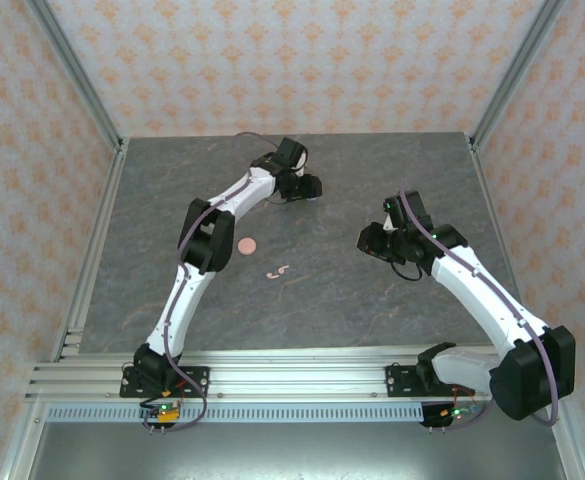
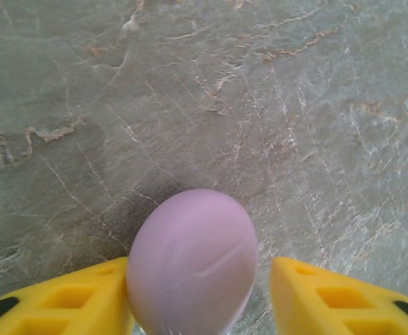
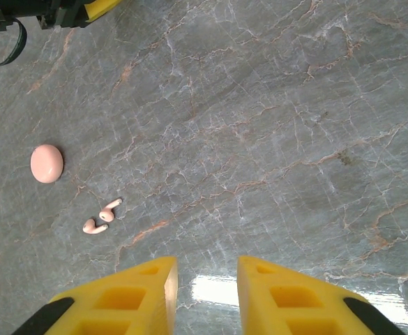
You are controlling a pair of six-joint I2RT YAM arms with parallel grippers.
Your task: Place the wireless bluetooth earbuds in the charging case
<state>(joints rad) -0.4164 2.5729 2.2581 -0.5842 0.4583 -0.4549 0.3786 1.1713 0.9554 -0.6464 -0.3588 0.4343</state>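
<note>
Two pale pink earbuds [image 1: 277, 270] lie loose near the middle of a grey, stone-veined table [image 1: 372, 310]. They are close together, with their stems pointing different ways. A closed pink case [image 1: 246, 244] sits near them, a little farther back and to the left, apart from both. Bare table surrounds this small group on every side.

The left gripper [image 1: 302, 186] reaches toward the back of the table, well apart from the earbuds. Its wrist camera shows a closed lilac case [image 2: 193, 262], egg-shaped, resting on the table between two yellow fingers [image 2: 71, 300]. One finger lies against the case. The other stands off, with a strip of table showing between it and the case, so the jaws are spread around the case and not pinching it. From overhead, the gripper covers most of that case.

The right gripper [image 1: 377, 240] hangs over the right half of the table, with open surface between it and the earbuds. Its wrist camera shows two yellow fingers a little apart, bare table in the gap and nothing held. That camera also shows each earbud's stem, which from overhead is little more than a pink fleck.

Patterned walls [image 1: 302, 60] close the back and both sides. A metal rail [image 1: 302, 365] carrying both arm bases runs along the near edge.
</note>
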